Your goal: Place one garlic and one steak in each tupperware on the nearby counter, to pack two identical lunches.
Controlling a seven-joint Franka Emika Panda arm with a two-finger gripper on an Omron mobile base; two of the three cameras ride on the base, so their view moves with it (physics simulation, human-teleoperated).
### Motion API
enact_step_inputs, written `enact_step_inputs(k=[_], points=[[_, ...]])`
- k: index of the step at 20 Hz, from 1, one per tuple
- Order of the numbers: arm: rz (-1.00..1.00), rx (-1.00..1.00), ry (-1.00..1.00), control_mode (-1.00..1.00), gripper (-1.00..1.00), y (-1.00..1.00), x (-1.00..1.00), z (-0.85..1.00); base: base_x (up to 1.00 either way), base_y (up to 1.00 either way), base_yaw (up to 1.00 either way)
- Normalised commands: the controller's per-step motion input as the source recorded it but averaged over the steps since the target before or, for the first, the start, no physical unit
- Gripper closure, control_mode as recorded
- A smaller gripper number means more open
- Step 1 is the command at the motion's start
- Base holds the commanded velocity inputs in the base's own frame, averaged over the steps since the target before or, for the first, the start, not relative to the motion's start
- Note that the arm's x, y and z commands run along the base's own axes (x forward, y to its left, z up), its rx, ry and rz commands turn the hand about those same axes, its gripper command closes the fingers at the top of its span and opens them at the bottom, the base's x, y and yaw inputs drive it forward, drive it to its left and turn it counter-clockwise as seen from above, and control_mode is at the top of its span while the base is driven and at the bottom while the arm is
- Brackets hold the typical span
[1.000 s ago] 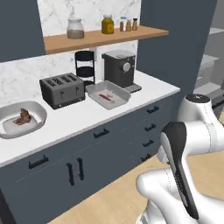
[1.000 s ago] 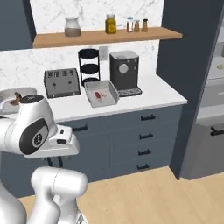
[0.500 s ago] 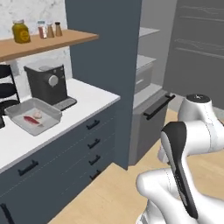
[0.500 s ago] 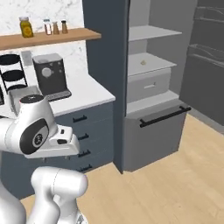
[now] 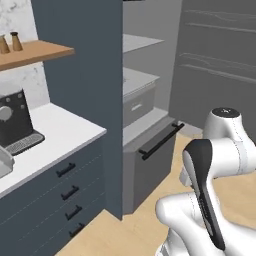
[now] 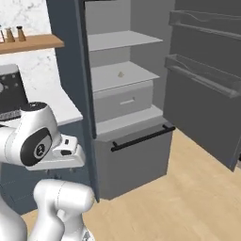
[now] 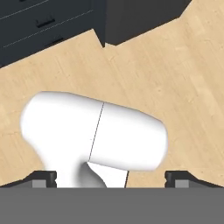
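My gripper (image 7: pixel 111 180) points down at the wooden floor, its two dark fingertips (image 7: pixel 43 177) far apart and nothing between them, so it is open. Only a corner of the grey tupperware (image 5: pixel 3 161) shows at the left edge of the left base view, on the white counter (image 5: pixel 55 135). A tiny pale lump that looks like a garlic (image 6: pixel 121 74) lies on the middle shelf of the open tall unit. The steak is out of view.
A black coffee machine (image 5: pixel 12 120) stands on the counter below a wooden shelf (image 5: pixel 30 52) with small shakers. The tall grey unit (image 6: pixel 122 80) stands open, with shelves, a drawer and a lower pull-out bar (image 6: pixel 141 137). Its door (image 6: pixel 202 84) swings out on the right.
The whole picture has swung to the right: the base has turned from the counter with the toaster and containers toward the open tall unit. The gripper stays open.
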Motion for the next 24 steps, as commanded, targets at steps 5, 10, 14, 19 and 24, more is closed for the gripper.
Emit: enact_step_inputs(k=[5, 10, 14, 19, 24], points=[[0.00, 0.00, 0.00, 1.00, -1.00, 0.00, 0.00, 0.00, 1.00, -0.71, 0.16], [0.00, 0.00, 0.00, 1.00, -1.00, 0.00, 0.00, 0.00, 1.00, -0.46, 0.21], [0.00, 0.00, 0.00, 1.00, -1.00, 0.00, 0.00, 0.00, 1.00, -0.28, 0.24], [0.00, 0.00, 0.00, 1.00, -1.00, 0.00, 0.00, 0.00, 0.75, -0.02, 0.26], [0.00, 0.00, 0.00, 1.00, -1.00, 0.00, 0.00, 0.00, 0.68, 0.00, 0.27]])
